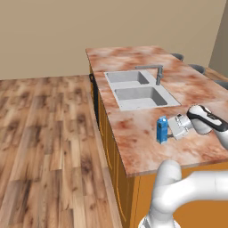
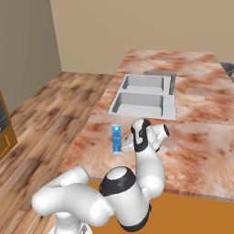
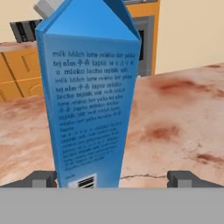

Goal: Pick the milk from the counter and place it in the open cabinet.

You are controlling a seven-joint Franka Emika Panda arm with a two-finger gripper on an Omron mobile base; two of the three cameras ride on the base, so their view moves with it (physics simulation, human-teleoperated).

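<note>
Closing on the milk carton [image 3: 89, 100] should wait: the gripper [image 3: 116, 178] is fully open, holding nothing, fingers perhaps not yet beside it on the table [image 1: 133, 133].

The milk [image 3: 89, 105] carton's foot is cut off just ahead of the hand [image 3: 112, 178]. Its small label print blurs. Behind it, a dark appliance [image 3: 145, 41] is partly hidden.

Blue milk [image 3: 89, 100] with darker lettering, reddish-pink marbled counter [image 1: 133, 138], grey sink [image 1: 140, 91]
</note>
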